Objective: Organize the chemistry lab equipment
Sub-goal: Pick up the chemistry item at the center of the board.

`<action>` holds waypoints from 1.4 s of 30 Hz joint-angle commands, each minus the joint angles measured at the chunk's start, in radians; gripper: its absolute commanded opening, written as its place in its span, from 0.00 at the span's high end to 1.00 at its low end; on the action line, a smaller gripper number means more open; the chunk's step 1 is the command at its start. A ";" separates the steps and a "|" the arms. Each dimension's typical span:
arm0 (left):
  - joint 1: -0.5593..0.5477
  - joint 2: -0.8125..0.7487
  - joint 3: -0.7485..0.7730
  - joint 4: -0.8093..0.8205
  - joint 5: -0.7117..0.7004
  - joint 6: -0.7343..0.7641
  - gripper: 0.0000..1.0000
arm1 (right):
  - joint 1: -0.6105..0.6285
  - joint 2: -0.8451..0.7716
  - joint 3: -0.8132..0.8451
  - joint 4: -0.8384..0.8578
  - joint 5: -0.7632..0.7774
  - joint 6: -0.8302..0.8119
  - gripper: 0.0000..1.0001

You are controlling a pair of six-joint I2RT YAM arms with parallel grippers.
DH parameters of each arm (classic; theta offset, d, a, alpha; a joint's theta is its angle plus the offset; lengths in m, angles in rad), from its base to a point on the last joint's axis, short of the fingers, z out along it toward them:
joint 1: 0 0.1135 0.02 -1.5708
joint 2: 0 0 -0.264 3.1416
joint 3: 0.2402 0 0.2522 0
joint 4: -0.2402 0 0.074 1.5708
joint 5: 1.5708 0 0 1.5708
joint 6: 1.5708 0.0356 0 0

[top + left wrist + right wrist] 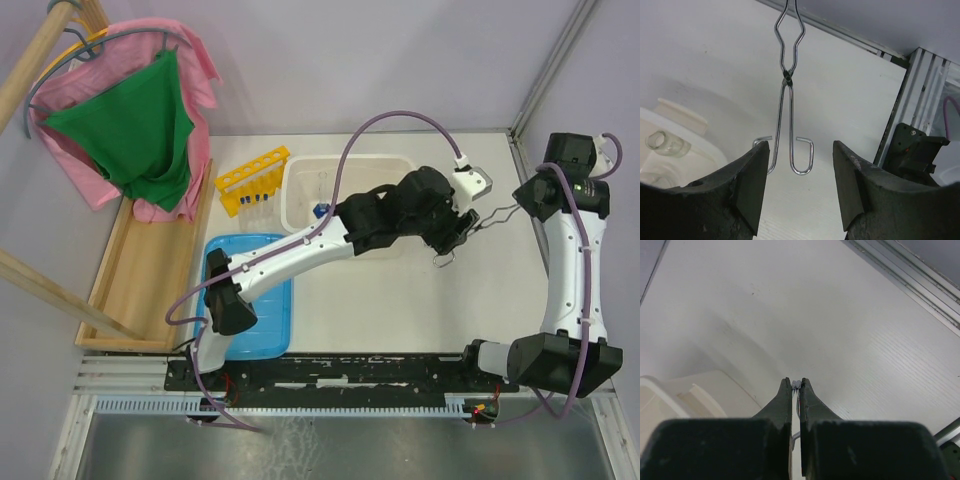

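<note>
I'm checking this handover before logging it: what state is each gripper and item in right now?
left gripper: open, a finger each side of the tongs' handle loops, not closed on them
right gripper: shut on the tongs' other end
tongs: closed, held at one end
white tub: uncovered
flask: on its side in the white tub
yellow tube rack: upright
blue lid: flat, off the white tub

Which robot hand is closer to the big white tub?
Left. The left gripper hangs open just past the tub's right end; the right gripper is farther right, shut on the tongs.
</note>
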 commanded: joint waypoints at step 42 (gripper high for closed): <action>-0.090 0.239 0.172 0.088 -0.312 0.012 0.52 | 0.078 -0.106 0.016 -0.054 -0.077 -0.015 0.99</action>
